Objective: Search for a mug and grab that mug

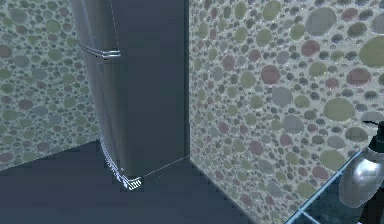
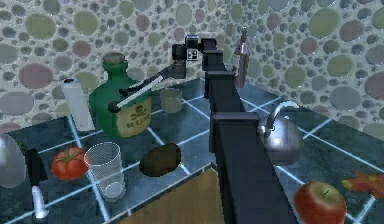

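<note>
**Likely mug sits just right of the fingertips, between bottle and arm**

On the dark blue tiled counter (image 2: 60, 128) in the arm side view, a small olive-tan cup (image 2: 172, 100) stands upright. Judging by its shape, it is probably the mug. It is tucked between a fat green glass bottle (image 2: 120, 108) and the dark square arm bar (image 2: 228, 120).

The gripper (image 2: 120, 100) reaches past it: its thin fingers slant down toward the view's left and end across the bottle's front. That puts the cup to the right of the tips, below the gripper's dark body.

The state of the fingers cannot be told, nor whether they hold anything, since bottle and cup stand behind them.

The next move probably turns on bringing the tips back rightward — off the bottle and onto the cup.
</note>
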You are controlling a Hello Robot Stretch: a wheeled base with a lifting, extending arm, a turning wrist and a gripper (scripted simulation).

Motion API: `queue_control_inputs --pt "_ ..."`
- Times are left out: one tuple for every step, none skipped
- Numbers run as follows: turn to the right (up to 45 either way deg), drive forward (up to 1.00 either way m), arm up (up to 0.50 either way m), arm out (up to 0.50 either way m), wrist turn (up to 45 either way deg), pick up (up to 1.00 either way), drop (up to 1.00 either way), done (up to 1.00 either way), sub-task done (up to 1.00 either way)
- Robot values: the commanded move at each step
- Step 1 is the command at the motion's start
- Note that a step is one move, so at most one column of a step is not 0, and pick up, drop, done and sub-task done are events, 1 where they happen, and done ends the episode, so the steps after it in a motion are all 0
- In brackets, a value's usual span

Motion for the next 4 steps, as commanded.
queue_control_inputs --pt "0.0 0.0 0.0 0.0 45.0 0.0 0.0 0.0 0.0" --pt "0.0 0.0 0.0 0.0 39.0 0.0 0.0 0.0 0.0" --pt "0.0 0.0 -0.1 0.0 0.0 0.0 0.0 0.0 0.0" --pt "0.0 0.0 0.0 0.0 0.0 1.0 0.0 0.0 0.0"
